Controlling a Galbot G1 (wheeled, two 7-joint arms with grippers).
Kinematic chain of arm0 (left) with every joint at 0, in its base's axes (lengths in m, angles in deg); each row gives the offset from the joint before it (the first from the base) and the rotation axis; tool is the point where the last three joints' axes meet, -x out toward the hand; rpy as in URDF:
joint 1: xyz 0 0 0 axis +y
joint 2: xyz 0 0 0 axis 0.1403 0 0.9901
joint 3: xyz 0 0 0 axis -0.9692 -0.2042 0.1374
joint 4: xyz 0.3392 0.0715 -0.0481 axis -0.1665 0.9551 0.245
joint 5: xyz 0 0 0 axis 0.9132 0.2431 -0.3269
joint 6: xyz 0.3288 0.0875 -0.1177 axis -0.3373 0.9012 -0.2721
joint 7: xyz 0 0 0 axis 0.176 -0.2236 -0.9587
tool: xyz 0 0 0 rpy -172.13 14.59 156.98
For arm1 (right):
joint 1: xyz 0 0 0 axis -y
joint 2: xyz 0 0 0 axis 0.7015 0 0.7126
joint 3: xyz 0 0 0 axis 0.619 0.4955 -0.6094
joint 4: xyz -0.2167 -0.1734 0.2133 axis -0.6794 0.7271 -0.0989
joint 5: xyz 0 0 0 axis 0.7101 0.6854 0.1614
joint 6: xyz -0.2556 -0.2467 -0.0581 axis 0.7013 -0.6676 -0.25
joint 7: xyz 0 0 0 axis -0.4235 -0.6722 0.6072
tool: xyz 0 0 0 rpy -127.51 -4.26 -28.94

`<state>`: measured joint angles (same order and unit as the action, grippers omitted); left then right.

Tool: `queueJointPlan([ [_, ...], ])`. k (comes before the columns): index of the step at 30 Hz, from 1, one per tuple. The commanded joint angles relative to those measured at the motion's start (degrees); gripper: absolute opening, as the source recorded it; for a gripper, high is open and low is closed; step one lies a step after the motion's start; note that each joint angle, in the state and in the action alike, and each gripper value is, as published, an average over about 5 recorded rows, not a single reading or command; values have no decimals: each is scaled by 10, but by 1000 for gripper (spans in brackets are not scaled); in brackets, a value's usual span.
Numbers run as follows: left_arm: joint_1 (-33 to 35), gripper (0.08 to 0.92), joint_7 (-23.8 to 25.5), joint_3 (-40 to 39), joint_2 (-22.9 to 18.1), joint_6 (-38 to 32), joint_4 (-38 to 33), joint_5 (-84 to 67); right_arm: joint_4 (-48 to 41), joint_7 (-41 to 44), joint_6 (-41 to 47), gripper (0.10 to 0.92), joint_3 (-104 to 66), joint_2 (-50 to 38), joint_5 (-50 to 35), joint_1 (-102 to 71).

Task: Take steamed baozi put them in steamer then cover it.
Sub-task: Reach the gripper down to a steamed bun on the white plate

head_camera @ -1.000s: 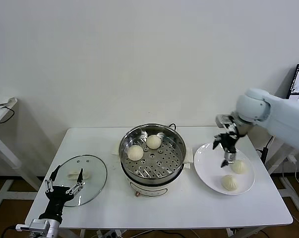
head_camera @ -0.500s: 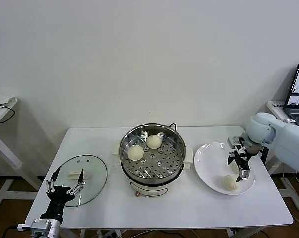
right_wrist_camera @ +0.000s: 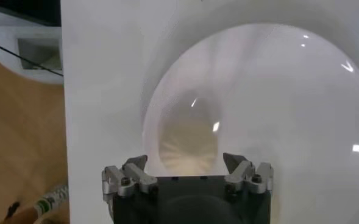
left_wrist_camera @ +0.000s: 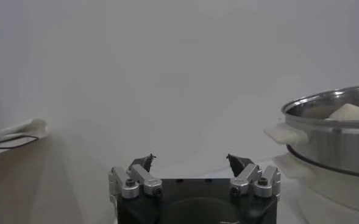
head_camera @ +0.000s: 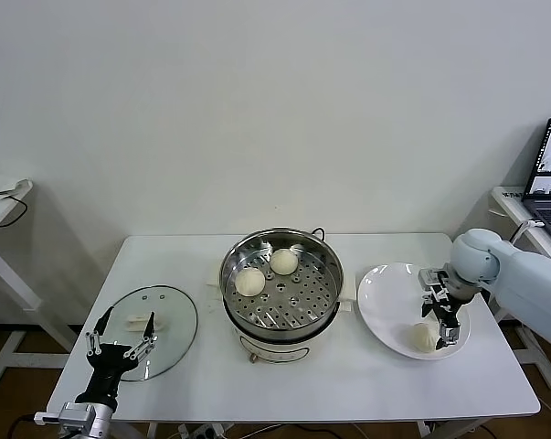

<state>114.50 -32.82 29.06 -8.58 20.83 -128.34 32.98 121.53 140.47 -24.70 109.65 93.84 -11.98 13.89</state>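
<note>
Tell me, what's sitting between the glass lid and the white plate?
The steamer, with two baozi on its perforated tray, stands between the glass lid and the white plate. The head view shows it.

White table; on it cover, steamer, plate

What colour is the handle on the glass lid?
White; the handle on the lid shows best in the head view.
</note>
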Motion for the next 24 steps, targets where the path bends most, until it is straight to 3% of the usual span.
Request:
queueJointPlan([
  [1, -1, 823, 0, 0, 0, 0, 4, 0, -23, -4, -3, 823, -31, 10, 19, -33],
  [19, -3, 823, 0, 0, 2, -1, 8, 2, -40, -4, -6, 821, -67, 31, 38, -65],
  [24, -3, 823, 0, 0, 2, -2, 10, 2, -43, -3, -7, 773, -66, 34, 40, -65],
])
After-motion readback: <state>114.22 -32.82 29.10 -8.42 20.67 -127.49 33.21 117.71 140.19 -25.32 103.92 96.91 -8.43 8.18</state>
